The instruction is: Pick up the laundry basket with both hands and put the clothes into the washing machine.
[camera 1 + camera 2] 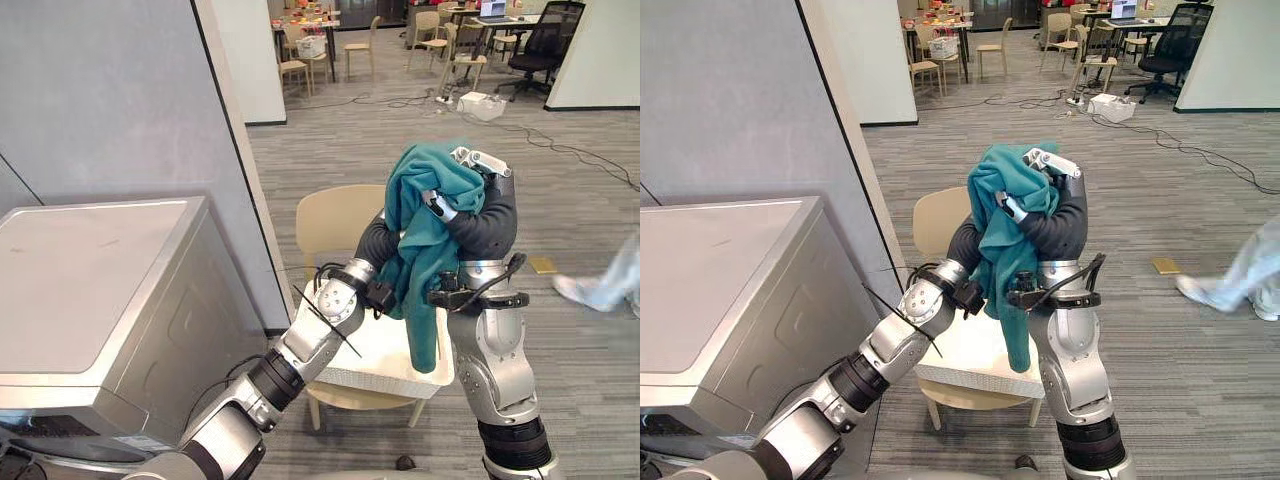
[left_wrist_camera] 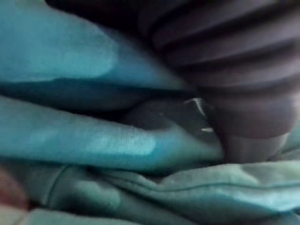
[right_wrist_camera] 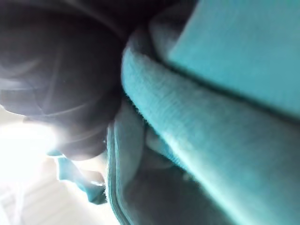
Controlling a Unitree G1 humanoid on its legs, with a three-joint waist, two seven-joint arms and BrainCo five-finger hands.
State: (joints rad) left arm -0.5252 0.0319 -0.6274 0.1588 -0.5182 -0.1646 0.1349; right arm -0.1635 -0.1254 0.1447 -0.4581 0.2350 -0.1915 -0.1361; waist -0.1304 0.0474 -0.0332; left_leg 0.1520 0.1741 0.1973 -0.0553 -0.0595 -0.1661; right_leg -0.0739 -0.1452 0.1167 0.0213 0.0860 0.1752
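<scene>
Teal garment (image 1: 425, 235) hangs over the white basket (image 1: 365, 378), pinched between the right hand's (image 1: 482, 160) thumb and fingers. Left hand (image 1: 372, 243) fingers are buried in cloth; cannot tell. Washing machine (image 1: 100, 270) looks closed, so loading remains.

A teal garment (image 3: 211, 117) lies pressed close against the right hand (image 3: 61, 79), which shows here as its dark ribbed cover, the cloth touching the cover along a curved line with no gap between them. The garment is bunched in thick soft folds, one broad rolled fold crossing the cloth, a flatter, brighter stretch beyond it and a thin stitched hem beside the cover. Past the cover lies a bright pale patch (image 3: 23, 159), too washed out to tell, with a small tail of the cloth hanging against it.
</scene>
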